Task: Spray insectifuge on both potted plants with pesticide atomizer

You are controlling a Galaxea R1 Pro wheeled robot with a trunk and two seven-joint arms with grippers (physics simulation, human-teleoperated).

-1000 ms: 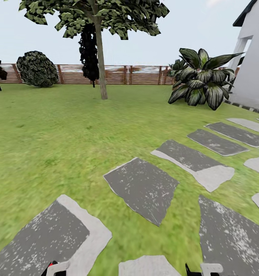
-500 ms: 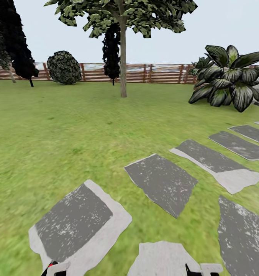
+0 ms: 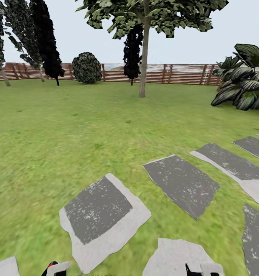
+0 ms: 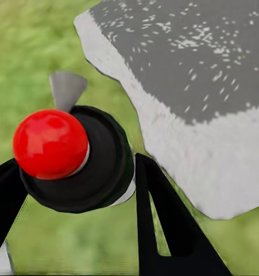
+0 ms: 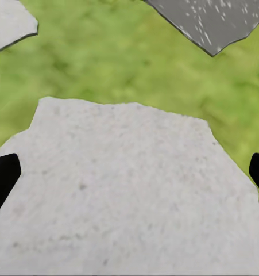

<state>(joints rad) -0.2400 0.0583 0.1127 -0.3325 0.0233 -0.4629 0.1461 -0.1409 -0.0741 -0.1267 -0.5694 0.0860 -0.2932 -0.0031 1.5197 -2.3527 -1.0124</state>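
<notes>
I'm looking out over the garden lawn [image 3: 60, 126] w/ grey stepping stones [image 3: 102, 214] running off to the right. Brown slatted fence [image 3: 175, 73] across the back, a tree [image 3: 144, 50] in front of it, a round bush [image 3: 86, 68] and dark tall trees [image 3: 45, 38] toward the left. Big striped-leaf shrub [image 3: 246, 82] at the right edge. Atomizer is in my left gripper; the two potted plants: nowhere I can spot them from here.

Left gripper [image 4: 77, 230]: black fingers [image 4: 163, 224] spread apart, the atomizer pinched between them. A black round part w/ a red ball [image 4: 49, 142] sits right at the jaws in the left wrist view; a stepping stone w/ pale border [image 4: 186, 75] lies beyond the fingers, grass between.

Right gripper [image 5: 129, 178]: just the black fingertips [image 5: 3, 175] at both edges of the wrist view, wide apart, nothing in them. A pale stone slab [image 5: 123, 190] lies straight ahead between the jaws, grass beyond it.
</notes>
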